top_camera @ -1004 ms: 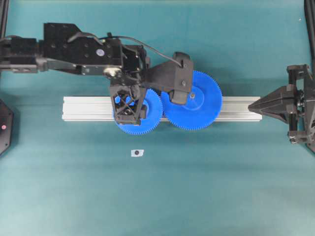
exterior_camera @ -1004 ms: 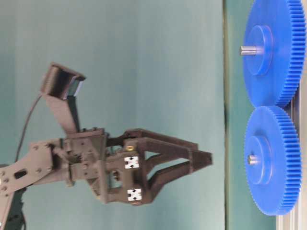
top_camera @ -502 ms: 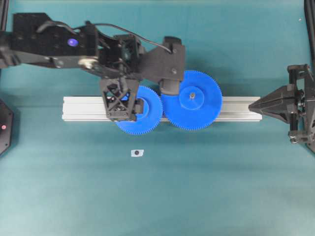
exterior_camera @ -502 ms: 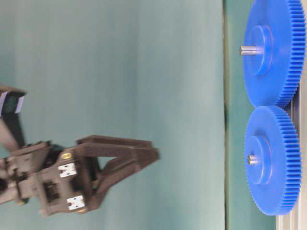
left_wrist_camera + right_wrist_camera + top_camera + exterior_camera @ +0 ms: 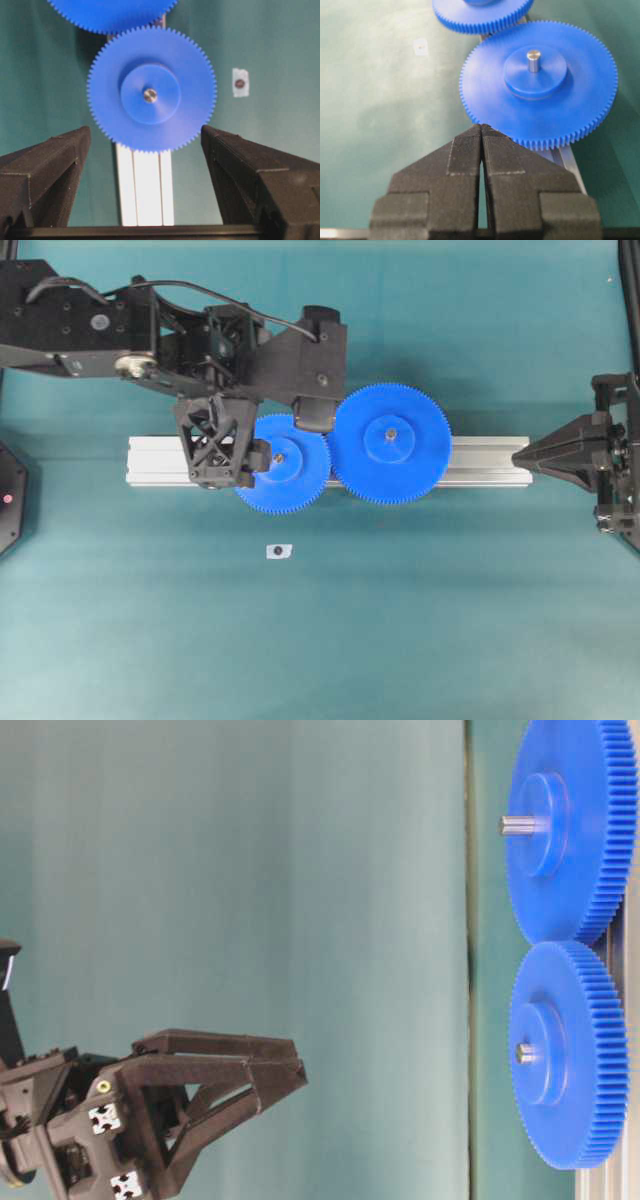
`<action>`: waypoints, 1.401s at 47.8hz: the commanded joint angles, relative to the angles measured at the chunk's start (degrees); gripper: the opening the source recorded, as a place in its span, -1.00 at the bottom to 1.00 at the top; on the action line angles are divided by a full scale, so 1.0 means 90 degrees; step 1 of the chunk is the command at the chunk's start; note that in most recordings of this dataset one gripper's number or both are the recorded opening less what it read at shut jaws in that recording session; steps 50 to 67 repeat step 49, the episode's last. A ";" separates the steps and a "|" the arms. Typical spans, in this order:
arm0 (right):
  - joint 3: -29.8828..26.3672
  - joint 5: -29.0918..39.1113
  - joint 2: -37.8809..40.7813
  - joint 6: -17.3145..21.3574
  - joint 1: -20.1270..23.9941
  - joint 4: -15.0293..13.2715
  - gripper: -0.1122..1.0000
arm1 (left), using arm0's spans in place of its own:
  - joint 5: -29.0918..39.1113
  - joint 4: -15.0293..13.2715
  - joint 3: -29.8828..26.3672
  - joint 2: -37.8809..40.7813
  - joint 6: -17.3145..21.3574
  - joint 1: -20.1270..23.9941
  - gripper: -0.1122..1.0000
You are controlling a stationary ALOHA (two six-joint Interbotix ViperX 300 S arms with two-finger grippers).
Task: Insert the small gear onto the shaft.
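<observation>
Blue plastic, the small gear (image 5: 283,462) sits flat on the aluminium rail (image 5: 480,461) with the shaft (image 5: 150,95) showing through its hub, its teeth meshed with the large gear (image 5: 391,443) beside it. By this evidence the insertion appears complete.

Left end effector (image 5: 147,172): fingers wide apart, holding nothing, hovering clear above the small gear's outer side. Right end effector (image 5: 481,145): fingers together, empty, parked near the rail end.

Risks:
- The left arm's camera housing overhangs both gears in the overhead view. A low sideways move could catch a tooth edge and lift the small gear off the shaft.
- Seating depth cannot be confirmed; a gear resting high on the pin could tilt if nudged.

Surface: plain teal tabletop (image 5: 420,620), matte, with one small white tag (image 5: 279,551) lying near the rail. Nothing of the room shows beyond it.
</observation>
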 commanded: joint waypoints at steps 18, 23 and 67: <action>-0.0010 -0.0029 0.0020 0.0059 -0.0010 -0.0010 -0.75 | -0.0273 0.0010 0.0117 -0.0381 -0.0010 -0.0029 0.71; -0.0010 -0.0029 0.0020 0.0059 -0.0010 -0.0010 -0.75 | -0.0303 0.0010 0.0117 -0.0391 -0.0010 -0.0029 0.71; 0.0000 -0.0029 0.0020 0.0059 -0.0010 -0.0010 -0.75 | -0.0430 0.0010 0.0176 -0.0361 -0.0010 -0.0029 0.71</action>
